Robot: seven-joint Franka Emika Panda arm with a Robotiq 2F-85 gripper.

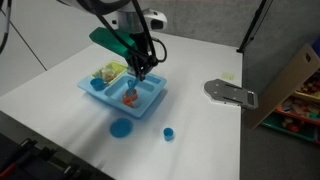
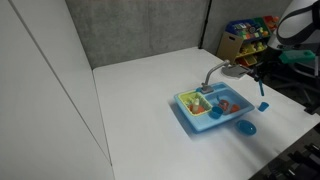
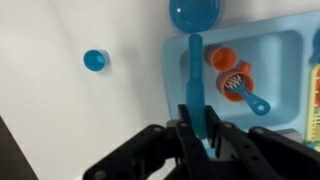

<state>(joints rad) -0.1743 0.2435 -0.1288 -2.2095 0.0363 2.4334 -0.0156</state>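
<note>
Jaws gripping blue utensil | across tray (image 3: pixel 285 75) rim | orange cup (image 3: pixel 222 58), brush (image 3: pixel 243 90) inside | small cup (image 3: pixel 95 60) apart

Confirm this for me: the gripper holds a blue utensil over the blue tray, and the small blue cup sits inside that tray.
One part is wrong: the small blue cup stands on the white table, outside the blue tray, as the wrist view shows. The rest holds: the gripper grips a blue utensil over the tray.
</note>
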